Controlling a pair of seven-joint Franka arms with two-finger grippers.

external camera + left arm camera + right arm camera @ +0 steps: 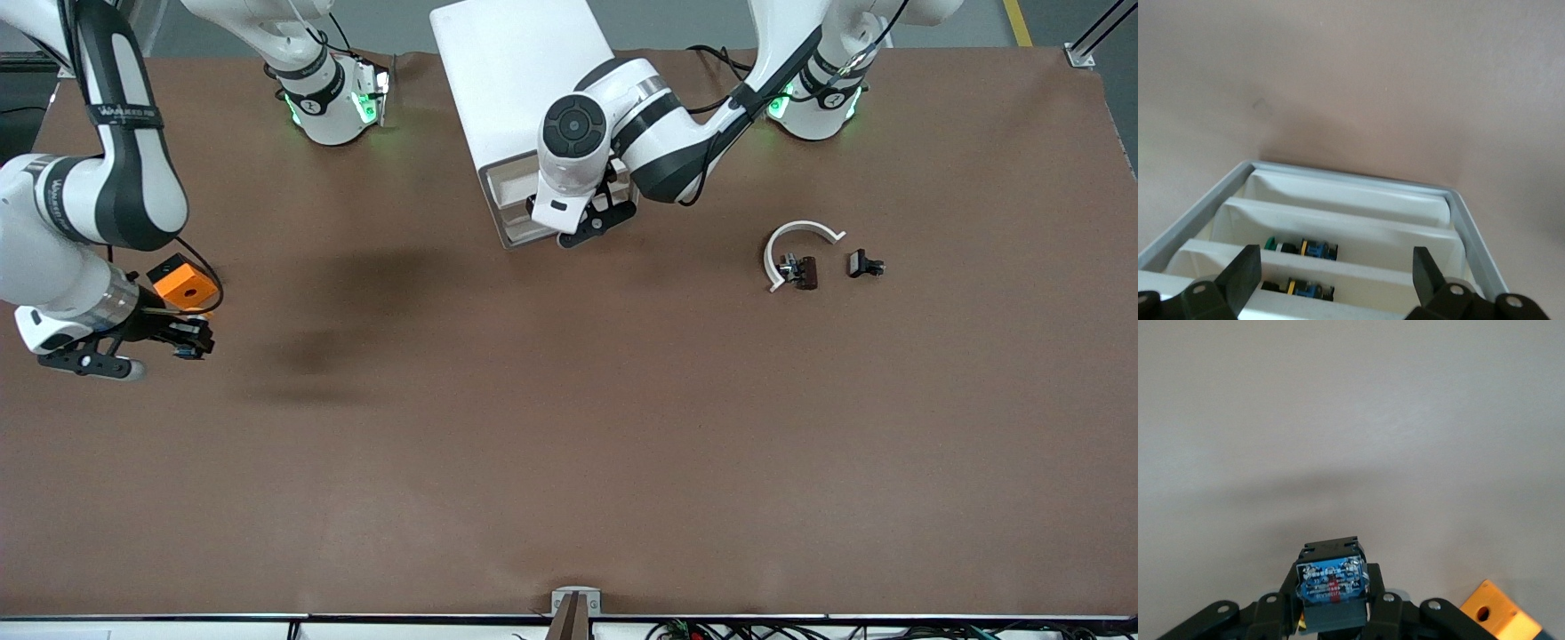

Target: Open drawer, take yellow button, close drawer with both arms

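The white cabinet (511, 71) stands between the arms' bases, its drawers facing the front camera. My left gripper (597, 218) is open at the cabinet's front. In the left wrist view its fingers (1245, 273) straddle the lip of one drawer (1338, 267) without touching it. Gaps between the drawer lips show more black-and-blue buttons (1301, 249) inside. My right gripper (182, 342) is over the table at the right arm's end, shut on the button (1331, 583). The button's blue and black body faces the right wrist camera and a sliver of its yellow cap shows.
An orange cube with a round hole (182, 283) is fixed to the arm right beside the right gripper, also in the right wrist view (1498, 620). Toward the left arm's end lie a white curved piece (796, 244) and two small black clips (800, 271) (864, 264).
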